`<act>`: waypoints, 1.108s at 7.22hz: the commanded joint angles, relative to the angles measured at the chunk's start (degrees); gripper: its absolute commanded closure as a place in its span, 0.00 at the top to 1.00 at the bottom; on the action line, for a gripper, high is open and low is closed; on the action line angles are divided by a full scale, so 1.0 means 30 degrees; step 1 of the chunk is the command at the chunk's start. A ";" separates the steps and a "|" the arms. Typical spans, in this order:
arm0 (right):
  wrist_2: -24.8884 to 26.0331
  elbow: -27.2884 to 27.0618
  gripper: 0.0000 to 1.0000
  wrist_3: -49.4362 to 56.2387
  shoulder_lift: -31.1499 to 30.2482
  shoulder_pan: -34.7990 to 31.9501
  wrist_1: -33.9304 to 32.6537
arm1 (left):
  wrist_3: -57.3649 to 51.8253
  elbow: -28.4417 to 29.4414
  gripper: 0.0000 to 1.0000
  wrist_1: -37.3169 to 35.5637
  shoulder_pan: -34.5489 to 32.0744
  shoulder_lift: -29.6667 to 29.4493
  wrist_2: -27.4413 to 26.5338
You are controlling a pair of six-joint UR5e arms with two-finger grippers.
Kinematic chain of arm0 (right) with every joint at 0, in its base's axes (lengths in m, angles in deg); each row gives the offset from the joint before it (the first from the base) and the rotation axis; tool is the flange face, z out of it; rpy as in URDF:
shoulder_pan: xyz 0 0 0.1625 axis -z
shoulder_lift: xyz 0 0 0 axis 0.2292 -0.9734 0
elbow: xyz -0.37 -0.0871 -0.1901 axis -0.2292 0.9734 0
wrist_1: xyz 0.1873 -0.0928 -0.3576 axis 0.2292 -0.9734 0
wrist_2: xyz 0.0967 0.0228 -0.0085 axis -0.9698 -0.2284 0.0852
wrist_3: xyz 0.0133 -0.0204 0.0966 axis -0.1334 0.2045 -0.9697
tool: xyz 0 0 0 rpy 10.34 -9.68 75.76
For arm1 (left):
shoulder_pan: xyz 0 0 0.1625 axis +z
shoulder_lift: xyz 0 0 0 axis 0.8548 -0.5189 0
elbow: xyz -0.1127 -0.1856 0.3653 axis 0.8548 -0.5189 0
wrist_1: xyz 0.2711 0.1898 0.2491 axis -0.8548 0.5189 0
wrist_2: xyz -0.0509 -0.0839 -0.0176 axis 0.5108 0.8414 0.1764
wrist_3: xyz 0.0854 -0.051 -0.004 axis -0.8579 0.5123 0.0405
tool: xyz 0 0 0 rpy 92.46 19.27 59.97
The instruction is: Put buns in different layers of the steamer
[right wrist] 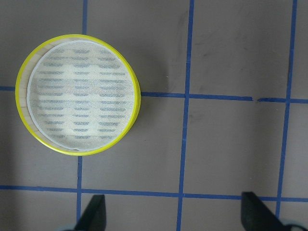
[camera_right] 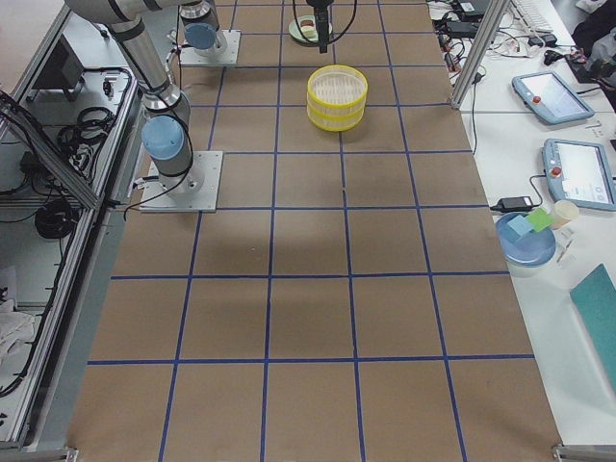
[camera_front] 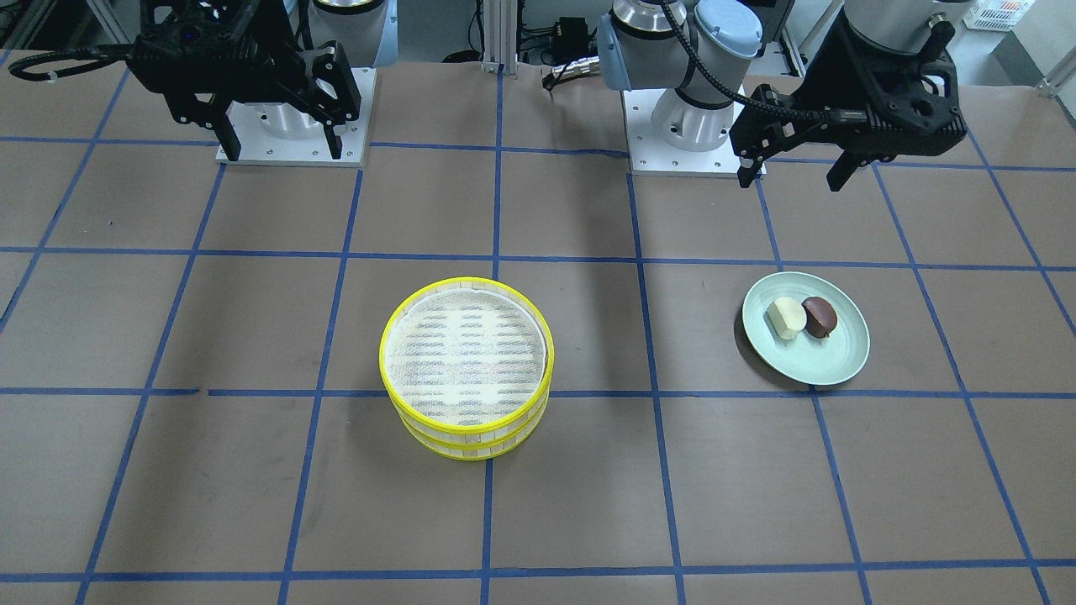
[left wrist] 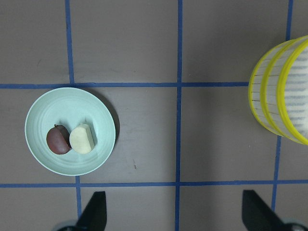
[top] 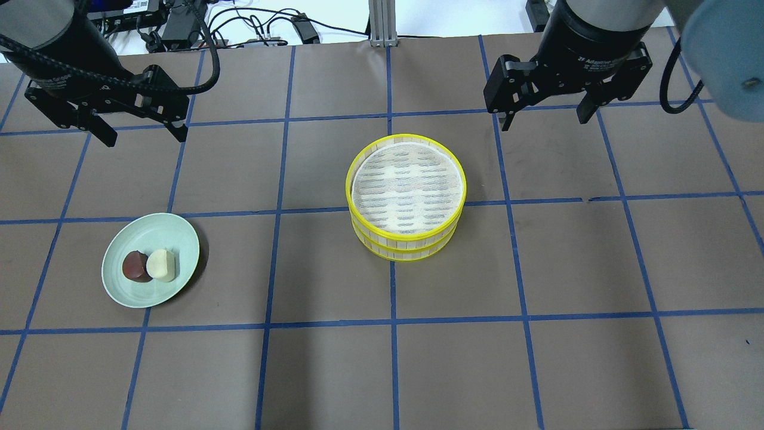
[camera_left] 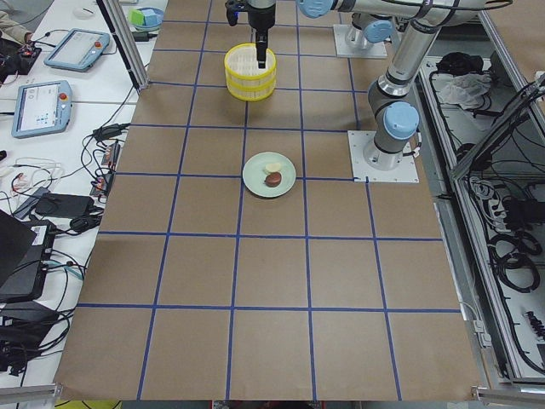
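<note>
Brown bun point(top: 135, 266) and cream bun point(top: 162, 264) — small, rounded, touching — sit on a smooth green plate point(top: 173, 236) at the worktop's point(top: 298, 358) left, below the left claw point(top: 144, 137), spread and empty. Centre: two yellow-rimmed, slat-walled steamer layers point(top: 407, 242), stacked and bunless — likely needing separating. Right claw point(top: 545, 119) hangs spread, empty.

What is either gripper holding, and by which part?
Nothing. The left gripper and right gripper are both open and empty; the cream bun and brown bun lie on the pale green plate.
</note>
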 commanded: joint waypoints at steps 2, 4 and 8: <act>-0.0102 -0.0344 1.00 -0.0051 0.0797 -0.0072 -0.0207 | -0.0190 -0.0734 1.00 -0.0873 0.1533 -0.0128 -0.0024; -0.0102 -0.0460 0.97 -0.0546 0.3164 -0.0160 -0.1572 | -0.0224 -0.3068 1.00 -0.2567 0.3817 -0.0915 0.0064; -0.0741 -0.4031 0.92 -0.1077 0.6540 -0.0570 -0.8082 | -0.0194 -0.5659 1.00 -0.5097 0.4267 -0.3841 -0.0578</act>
